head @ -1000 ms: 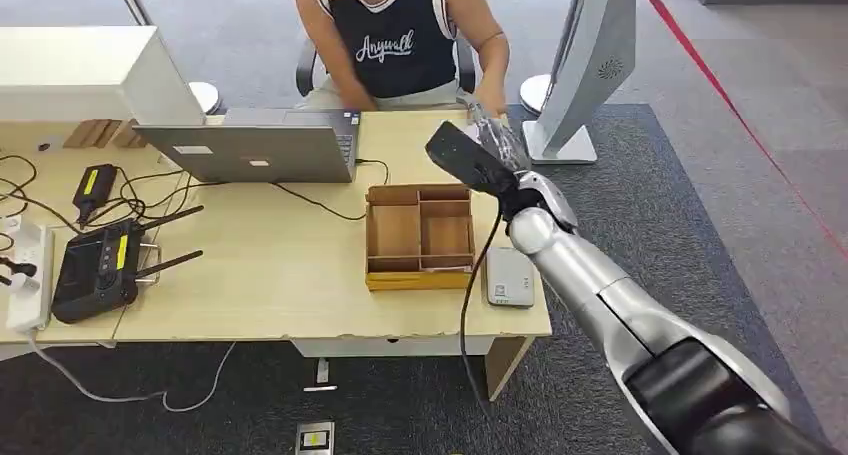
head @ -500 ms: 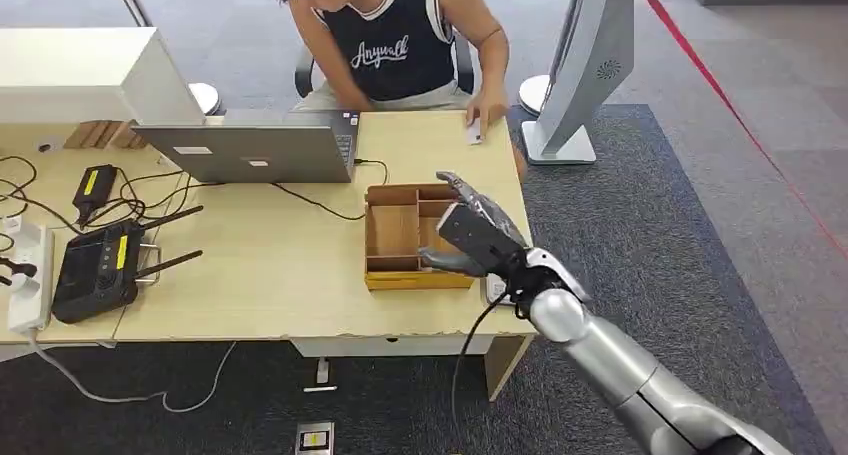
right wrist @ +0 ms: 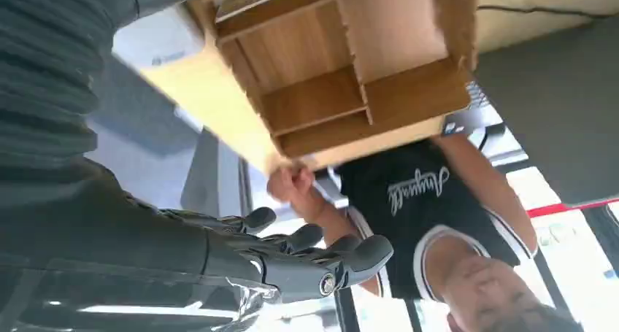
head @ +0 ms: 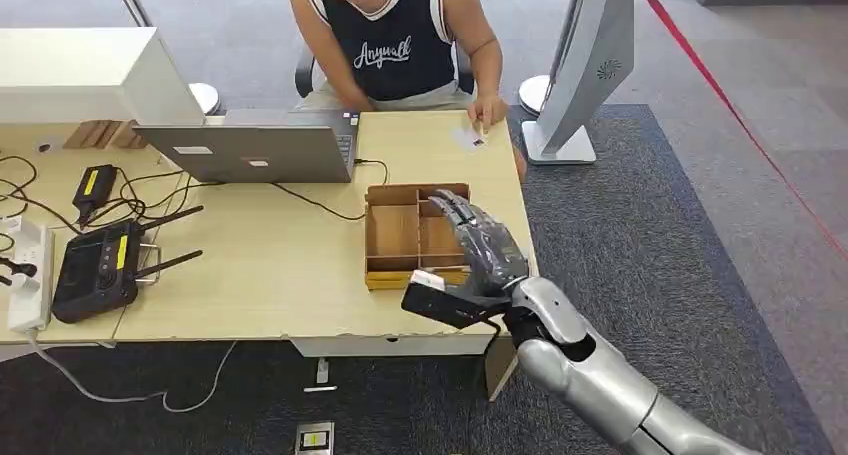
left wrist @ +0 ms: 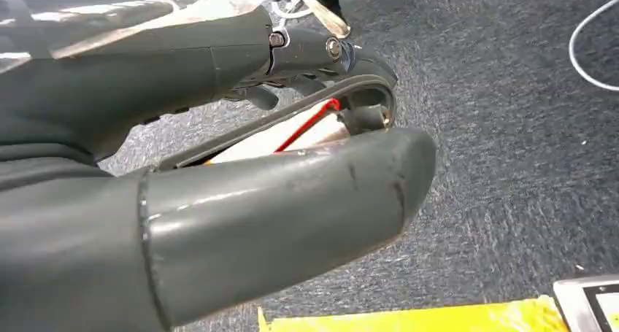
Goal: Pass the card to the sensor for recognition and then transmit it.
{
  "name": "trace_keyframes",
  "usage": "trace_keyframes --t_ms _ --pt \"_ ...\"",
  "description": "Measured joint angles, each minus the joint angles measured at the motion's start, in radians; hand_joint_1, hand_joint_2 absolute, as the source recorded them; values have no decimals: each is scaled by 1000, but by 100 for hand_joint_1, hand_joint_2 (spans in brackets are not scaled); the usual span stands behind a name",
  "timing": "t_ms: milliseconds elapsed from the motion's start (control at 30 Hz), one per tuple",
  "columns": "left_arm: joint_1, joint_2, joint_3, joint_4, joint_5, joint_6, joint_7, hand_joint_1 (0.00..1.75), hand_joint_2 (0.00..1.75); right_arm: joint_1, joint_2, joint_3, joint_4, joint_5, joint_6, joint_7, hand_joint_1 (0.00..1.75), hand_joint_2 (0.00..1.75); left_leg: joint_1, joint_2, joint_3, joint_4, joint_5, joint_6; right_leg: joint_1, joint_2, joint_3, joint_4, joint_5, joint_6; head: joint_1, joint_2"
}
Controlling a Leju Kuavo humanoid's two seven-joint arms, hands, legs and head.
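Observation:
A white card [head: 468, 135] lies on the table's far right corner, with a person's hand [head: 489, 110] touching it. My right hand [head: 482, 247] hovers over the near right end of the table, above the wooden box [head: 398, 233]; its fingers [right wrist: 306, 253] are spread and hold nothing. In the right wrist view the white card reader [right wrist: 157, 39] lies beside the box [right wrist: 343, 91]. My left hand [left wrist: 241, 164] hangs over dark carpet. Its thumb [left wrist: 292, 215] lies along the darker fingers, and their grip is unclear.
A grey laptop [head: 250, 150] stands at the table's back. At the left end lie a black router [head: 95, 265], cables and a power strip [head: 25, 275]. A grey stand [head: 590, 65] rises off the table's far right corner. The person sits behind the table.
My right hand has drawn back from the person's hand at the far right corner to the near edge by the box. The card now lies on the table under the person's hand.

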Motion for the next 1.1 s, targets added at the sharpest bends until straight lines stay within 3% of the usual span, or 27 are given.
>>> trace_keyframes --t_ms 133,333,1100 --pt "0 0 -12 0 10 0 6 0 0 2 3 18 2 188 20 24 0 175 0 0 0 0 0 0 0 0 0 0 0 0 0 0" --pt "0 0 -27 0 19 2 11 0 0 4 10 30 16 259 37 59 0 175 0 0 0 0 0 0 0 0 0 0 0 0 0 0" --pt "0 0 -66 0 36 4 15 0 0 -7 61 23 169 219 18 80 0 175 0 0 0 0 0 0 0 0 0 0 0 0 0 0"
